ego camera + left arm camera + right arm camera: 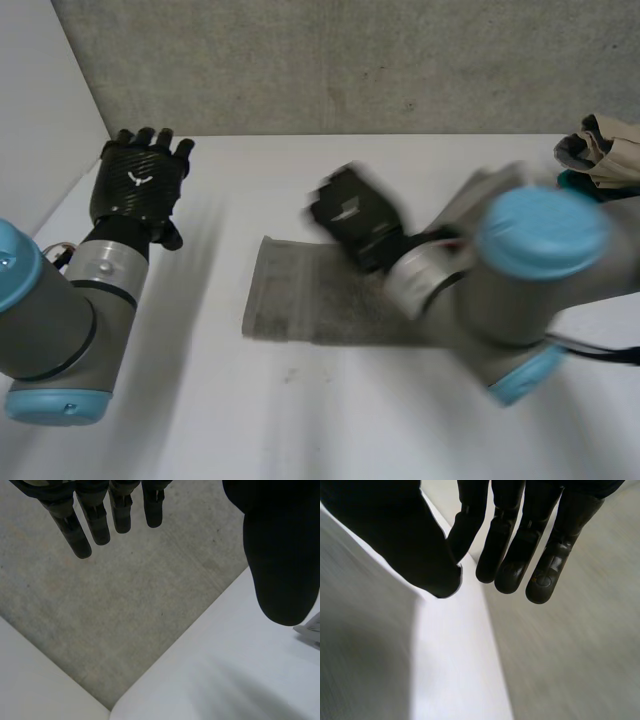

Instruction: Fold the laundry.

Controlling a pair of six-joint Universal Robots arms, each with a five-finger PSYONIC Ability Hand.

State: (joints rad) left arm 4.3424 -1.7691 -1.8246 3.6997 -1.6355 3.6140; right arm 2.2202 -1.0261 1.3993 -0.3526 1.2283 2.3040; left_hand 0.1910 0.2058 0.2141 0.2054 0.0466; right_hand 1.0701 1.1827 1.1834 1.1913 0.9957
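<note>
A grey cloth (300, 300) lies with its left part flat in the middle of the white table (250, 420). My right hand (352, 215) hovers over the cloth's far edge, blurred by motion. In its wrist view the right hand (510, 540) has its thumb drawn in close to the fingers, with nothing between them. My left hand (140, 180) is raised at the far left of the table, well apart from the cloth. The left hand's fingers (100, 525) are straight and spread and hold nothing. A corner of the cloth (312, 630) shows beside its thumb.
A heap of beige and teal laundry (600, 150) sits at the table's far right corner. A grey concrete wall (350, 60) stands behind the table's far edge. Bare table lies in front of the cloth and to its left.
</note>
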